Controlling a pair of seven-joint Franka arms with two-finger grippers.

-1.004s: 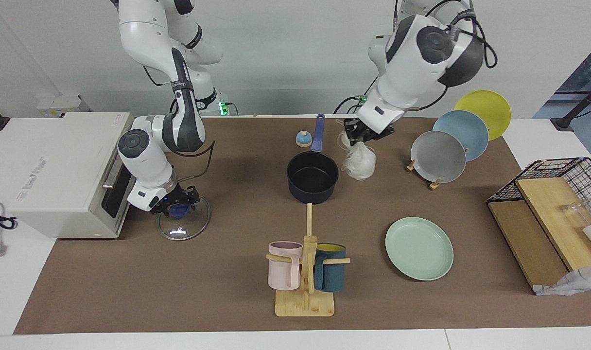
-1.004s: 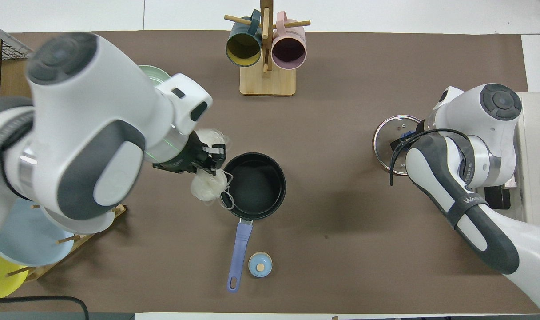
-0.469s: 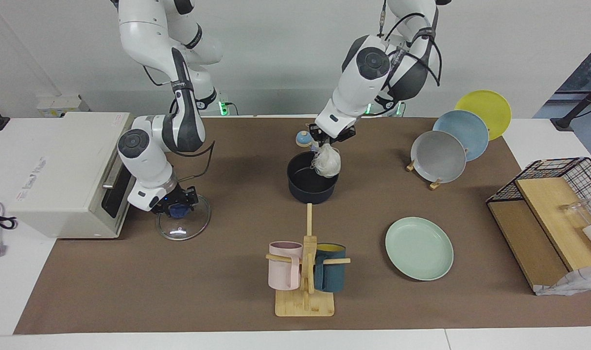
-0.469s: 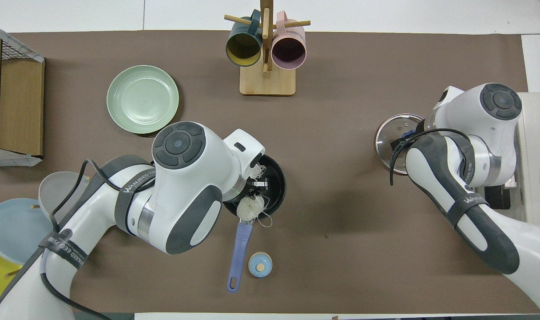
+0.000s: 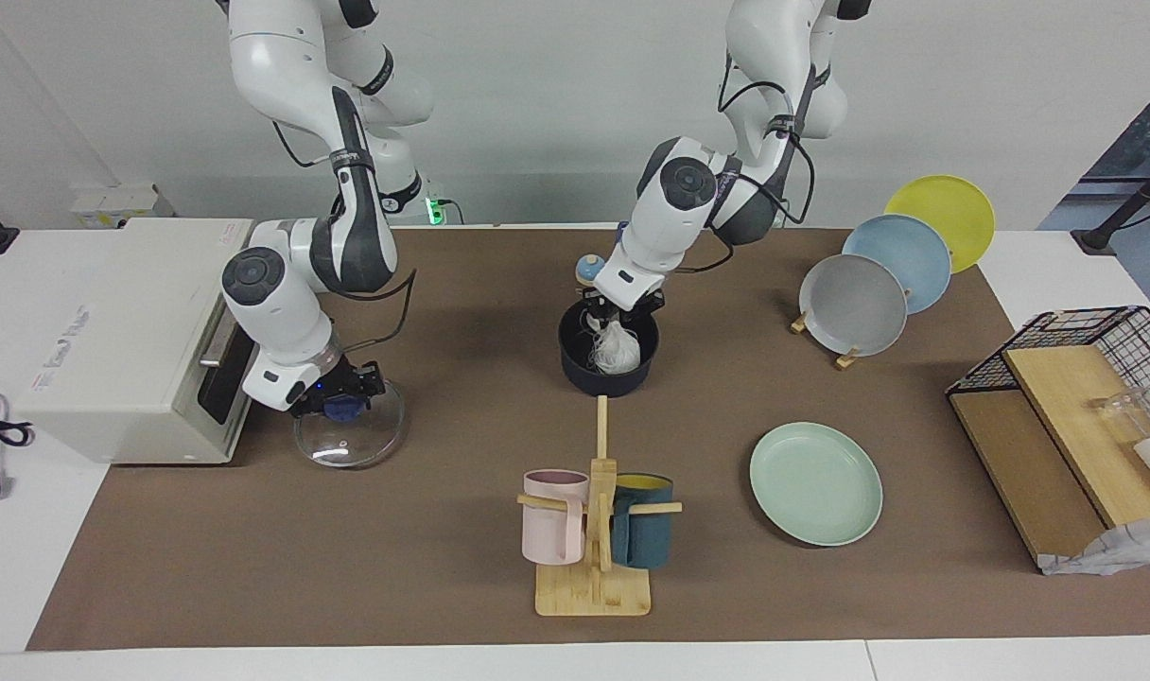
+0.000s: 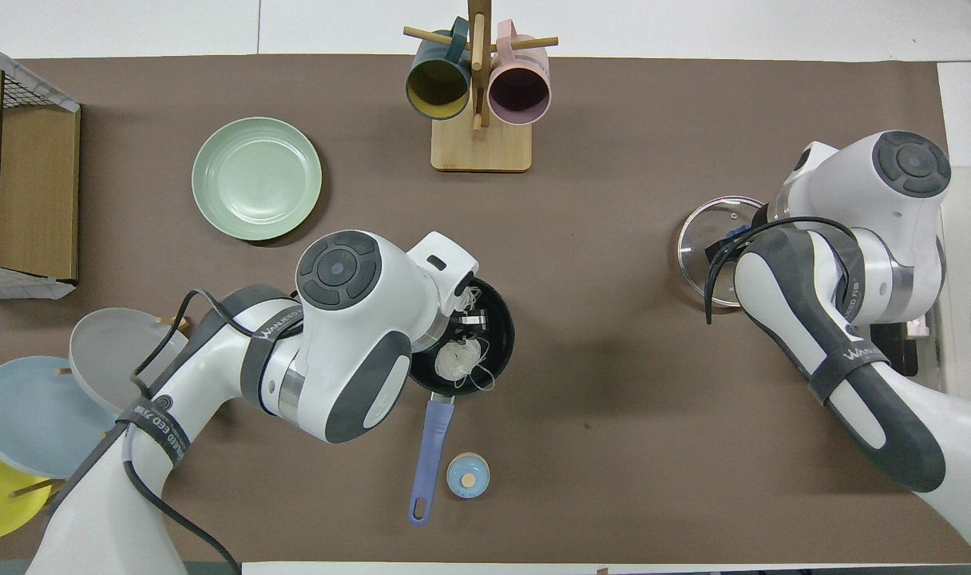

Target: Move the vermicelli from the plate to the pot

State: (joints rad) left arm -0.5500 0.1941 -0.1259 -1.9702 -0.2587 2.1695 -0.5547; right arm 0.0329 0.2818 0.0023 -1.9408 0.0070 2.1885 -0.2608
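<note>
The dark navy pot [image 5: 577, 367] stands mid-table, its blue handle [image 6: 430, 443] pointing toward the robots. My left gripper [image 5: 618, 318] is down at the pot's mouth, shut on the top of a whitish vermicelli clump [image 5: 617, 352] that hangs inside the pot. In the overhead view the clump [image 6: 459, 361] lies within the pot's rim [image 6: 506, 335], below my left gripper [image 6: 471, 321]. The mint-green plate [image 5: 816, 482] is bare, farther from the robots toward the left arm's end; it also shows in the overhead view [image 6: 257, 178]. My right gripper [image 5: 345, 398] is part open at the blue knob of a glass lid [image 5: 348, 446].
A mug tree [image 5: 594, 530] with a pink and a dark teal mug stands farther from the robots than the pot. A small blue knobbed object [image 5: 589, 270] sits by the handle. A plate rack [image 5: 854, 303], a wire basket [image 5: 1086, 378] and a white oven [image 5: 112, 340] stand at the table's ends.
My left gripper carried the vermicelli from beside the pot to over it and lowered it inside. My right gripper closed partway at the glass lid's knob.
</note>
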